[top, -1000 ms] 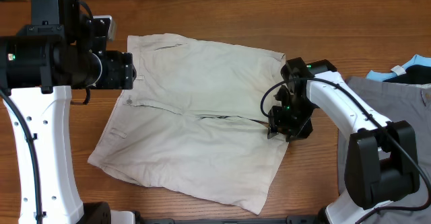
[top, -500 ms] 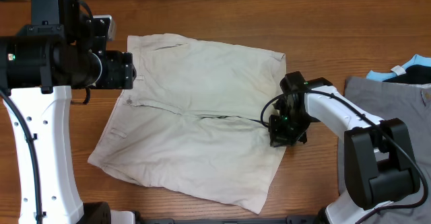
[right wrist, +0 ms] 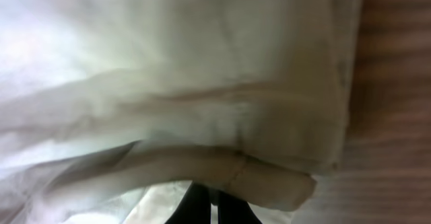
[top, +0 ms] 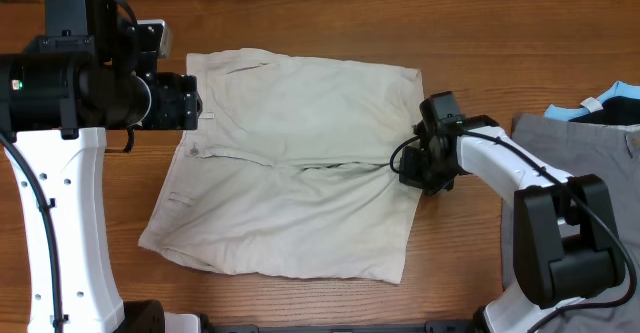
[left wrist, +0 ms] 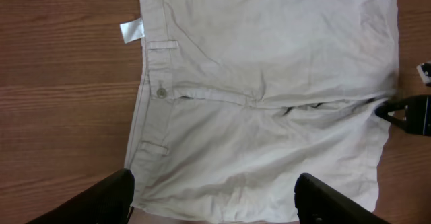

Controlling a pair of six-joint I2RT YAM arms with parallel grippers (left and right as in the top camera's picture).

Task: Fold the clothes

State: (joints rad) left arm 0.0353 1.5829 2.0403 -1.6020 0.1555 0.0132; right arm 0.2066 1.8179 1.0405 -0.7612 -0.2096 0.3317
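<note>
Two arms flank the shorts, flat on the table, waistband left, hems right. Right gripper clamps the mid-hem edge; left gripper hangs wide open above the waistband.

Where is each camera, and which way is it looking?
Overhead: above the table, facing straight down at the shorts; left arm and right arm show.
Left wrist: on the left arm, looking down at the shorts' waistband side; open left gripper at the bottom edge.
Right wrist: low beside the shorts' hem, very close; right gripper pinching cloth.
Shared: overhead and left wrist both show the shorts and the right gripper.
</note>
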